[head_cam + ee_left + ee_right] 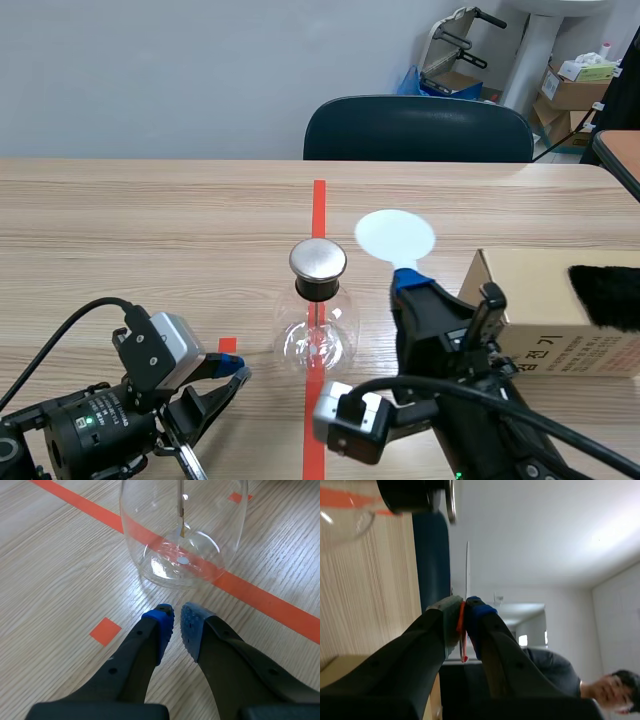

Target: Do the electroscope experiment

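Right pincer (407, 282) aloft, disc (395, 236) in grip.

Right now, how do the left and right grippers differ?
Grip: the left gripper is shut on nothing; the right gripper is shut on a white disc.
Pose: the left gripper sits low by the table, pointing at the electroscope base; the right gripper is raised, with the disc about level with the metal cap.
Shared: black fingers, both close to the electroscope.
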